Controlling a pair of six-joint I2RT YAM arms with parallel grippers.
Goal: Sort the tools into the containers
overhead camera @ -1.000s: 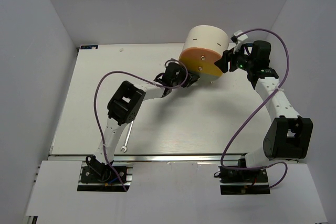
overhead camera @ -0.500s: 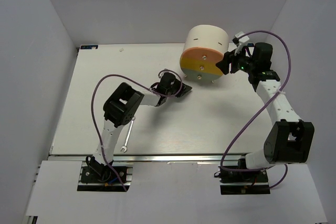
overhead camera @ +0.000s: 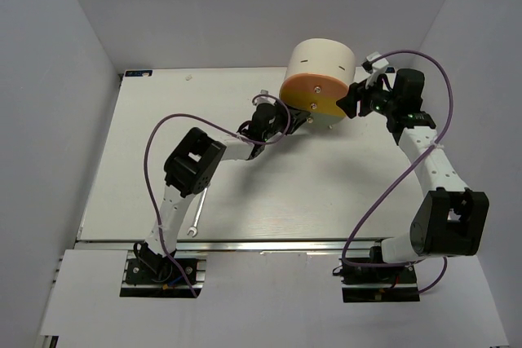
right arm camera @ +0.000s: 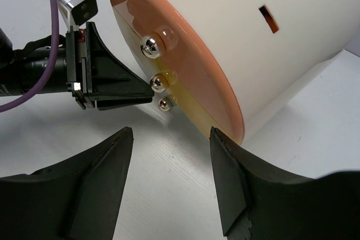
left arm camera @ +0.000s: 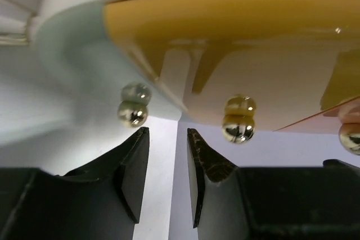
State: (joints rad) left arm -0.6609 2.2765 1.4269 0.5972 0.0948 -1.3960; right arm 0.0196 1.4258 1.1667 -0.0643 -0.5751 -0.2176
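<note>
The scene is lit brightly and evenly from above, and only faint, soft shadows are cast on the white table. In the left wrist view the yellow drawer front is blurred by closeness, and glare is mirrored off its glossy surface and knob
</note>
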